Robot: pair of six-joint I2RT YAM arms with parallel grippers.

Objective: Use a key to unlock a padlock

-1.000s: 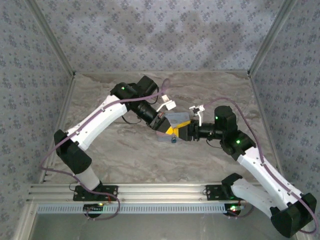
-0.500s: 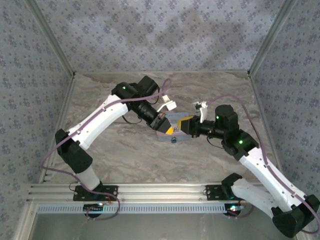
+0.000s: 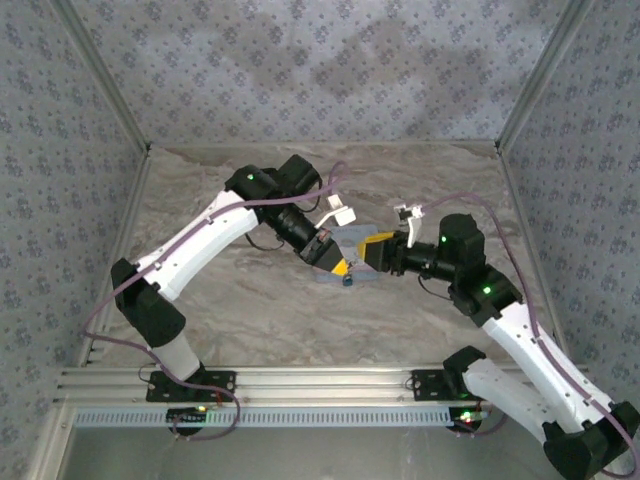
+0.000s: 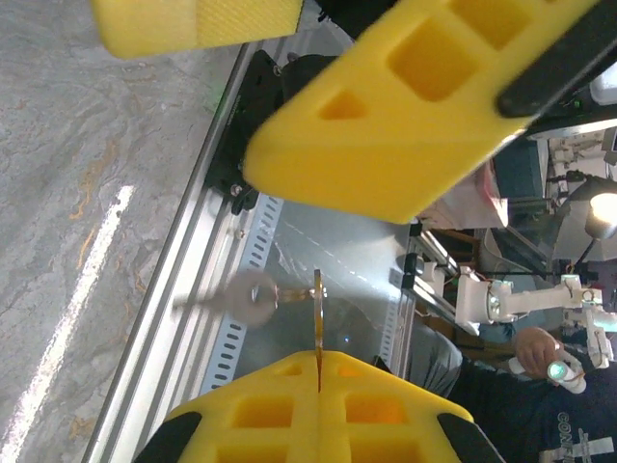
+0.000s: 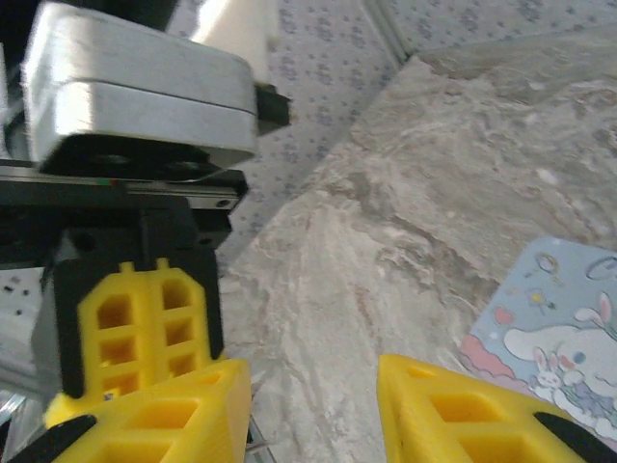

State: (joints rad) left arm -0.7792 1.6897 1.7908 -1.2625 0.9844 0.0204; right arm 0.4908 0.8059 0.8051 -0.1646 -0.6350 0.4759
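— Top external: what do you count?
— One tin, one padlock beside its near edge. Your left gripper clamps one thin gold piece, one silver key dangling; right gripper fingers apart.

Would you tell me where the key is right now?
In the left wrist view, the key sits low centre, pinched edge-on in the shut jaws of the left gripper, the aluminium rail behind it.

Table — grey, marbled. Tin: pale blue, white cartoon rabbits. End effector fingers: yellow. Key: gold edge. Walls — blue-grey, flowered. Arms: white, black joints.
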